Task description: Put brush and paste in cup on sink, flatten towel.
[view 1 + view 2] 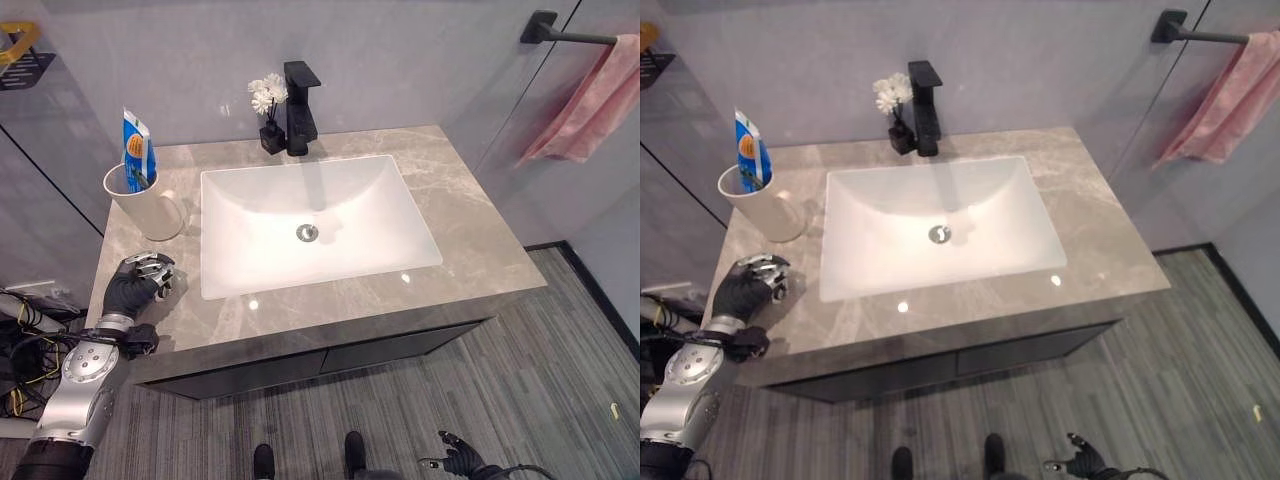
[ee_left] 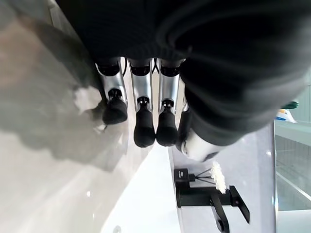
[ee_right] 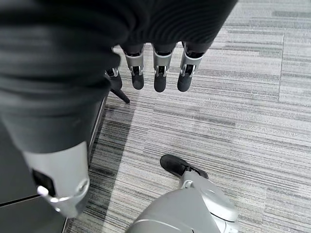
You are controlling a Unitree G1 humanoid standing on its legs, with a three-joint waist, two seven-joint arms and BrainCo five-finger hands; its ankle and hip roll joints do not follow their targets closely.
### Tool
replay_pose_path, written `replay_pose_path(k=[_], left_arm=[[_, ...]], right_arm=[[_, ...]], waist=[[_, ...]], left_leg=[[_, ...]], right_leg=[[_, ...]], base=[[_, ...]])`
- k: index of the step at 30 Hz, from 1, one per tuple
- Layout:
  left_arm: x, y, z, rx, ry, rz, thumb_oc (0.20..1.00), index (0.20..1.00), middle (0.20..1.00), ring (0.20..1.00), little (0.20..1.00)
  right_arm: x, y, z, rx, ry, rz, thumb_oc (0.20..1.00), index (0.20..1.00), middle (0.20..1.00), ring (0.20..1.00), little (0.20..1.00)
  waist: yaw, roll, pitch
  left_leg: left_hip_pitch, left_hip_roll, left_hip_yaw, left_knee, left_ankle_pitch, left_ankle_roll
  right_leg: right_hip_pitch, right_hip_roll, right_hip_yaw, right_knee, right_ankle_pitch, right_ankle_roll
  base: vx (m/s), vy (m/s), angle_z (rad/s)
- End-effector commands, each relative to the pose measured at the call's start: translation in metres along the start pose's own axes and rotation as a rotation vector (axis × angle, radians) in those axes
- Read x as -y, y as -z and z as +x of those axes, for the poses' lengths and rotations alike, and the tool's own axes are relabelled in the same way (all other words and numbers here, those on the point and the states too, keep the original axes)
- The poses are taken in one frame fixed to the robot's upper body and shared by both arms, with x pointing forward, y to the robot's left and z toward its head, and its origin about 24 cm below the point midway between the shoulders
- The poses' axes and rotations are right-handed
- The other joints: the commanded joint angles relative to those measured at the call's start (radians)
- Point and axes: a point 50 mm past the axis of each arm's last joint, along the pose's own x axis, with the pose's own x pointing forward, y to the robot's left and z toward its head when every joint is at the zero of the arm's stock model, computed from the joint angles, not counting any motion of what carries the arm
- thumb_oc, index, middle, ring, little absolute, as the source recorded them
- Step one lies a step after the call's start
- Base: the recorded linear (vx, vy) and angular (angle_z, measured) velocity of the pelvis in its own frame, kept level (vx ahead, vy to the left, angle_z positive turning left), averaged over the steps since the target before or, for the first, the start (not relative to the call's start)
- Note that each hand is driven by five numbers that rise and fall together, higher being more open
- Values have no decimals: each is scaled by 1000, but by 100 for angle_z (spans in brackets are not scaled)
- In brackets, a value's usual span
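Observation:
A white cup [image 1: 146, 206] stands at the counter's back left corner with a blue toothpaste tube [image 1: 137, 148] upright in it. A thin dark handle [image 1: 141, 181], too small to identify, shows beside the tube. My left hand [image 1: 138, 281] rests over the front left of the grey stone counter [image 1: 470, 225], just in front of the cup; its fingers [image 2: 141, 121] are curled shut and hold nothing. A pink towel [image 1: 592, 98] hangs bunched on a black wall bar [image 1: 560, 32] at the far right. My right hand [image 1: 463, 462] hangs low by the floor with loose, empty fingers [image 3: 160, 73].
A white basin [image 1: 312, 215] is sunk into the middle of the counter. A black faucet [image 1: 301, 108] and a small black vase of white flowers [image 1: 268, 112] stand behind it. A black and yellow wall rack [image 1: 20, 55] hangs at the upper left. Grey plank floor [image 1: 520, 360] lies in front.

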Motion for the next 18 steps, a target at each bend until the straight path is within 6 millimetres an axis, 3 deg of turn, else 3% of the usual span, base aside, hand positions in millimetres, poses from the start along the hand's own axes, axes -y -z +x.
replay_pose_path(k=[1,8,10,18], left_arm=[[-1,-27,24,111,-55,33,200,200,200,200,200],[-16,-41,53,96,-143,26,200,200,200,200,200],[-21,-55,70,102,-187,27,200,200,200,200,200],[-37,-77,88,99,-246,62,200,200,200,200,200]], right_arm=[[23,-8,0,21,44,-38,1000,1000,1000,1000,1000],[25,-1,1,-26,49,-44,1000,1000,1000,1000,1000],[26,1,2,-45,54,-42,1000,1000,1000,1000,1000],[30,0,3,-55,70,-28,1000,1000,1000,1000,1000]], waist=[[-19,7,57],[-35,11,88],[-42,12,96],[-51,10,106]], left_leg=[[35,22,-16,8,-33,-3],[1,22,-19,8,-19,-6],[-10,23,-26,8,-14,-10],[-24,26,-38,8,-9,-13]], right_leg=[[39,-61,-28,7,-14,73],[8,-59,-28,7,-3,74],[6,-59,-35,7,-1,73],[1,-58,-43,7,1,75]], base=[[-54,5,-3],[-33,0,-4],[0,0,0],[4,-3,2]])
